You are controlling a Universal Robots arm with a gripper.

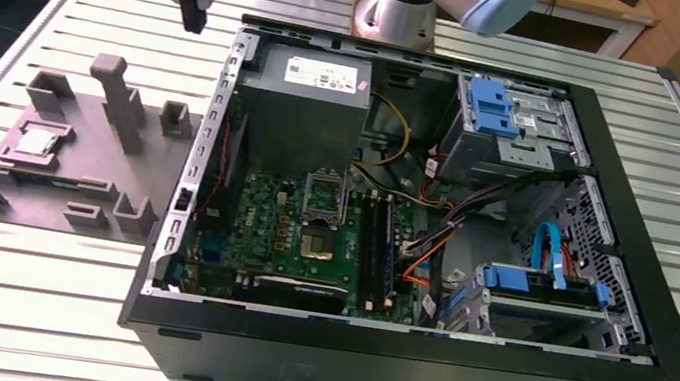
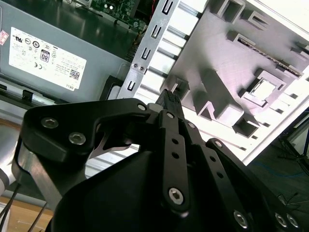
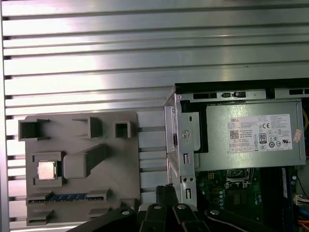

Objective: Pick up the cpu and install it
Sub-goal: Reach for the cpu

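The cpu (image 1: 37, 141) is a small silvery square chip lying in a recess of the purple-grey tray (image 1: 96, 200), at the exterior view's left of the computer case. Both wrist views show it too, in the first as the cpu (image 3: 46, 170) and in the second as the cpu (image 2: 263, 88). My gripper (image 1: 192, 22) hangs high above the table beyond the tray's far end, near the case's far left corner. Its black fingers (image 2: 169, 99) are shut together with nothing between them. The open motherboard socket (image 1: 321, 210) lies inside the case.
The open black computer case (image 1: 643, 327) takes up the middle and right of the slatted metal table (image 1: 13, 303). A grey power supply (image 1: 307, 95) sits at its far end, with cables and blue drive brackets (image 1: 494, 107) to the right. The tray carries tall raised blocks (image 1: 122, 102).
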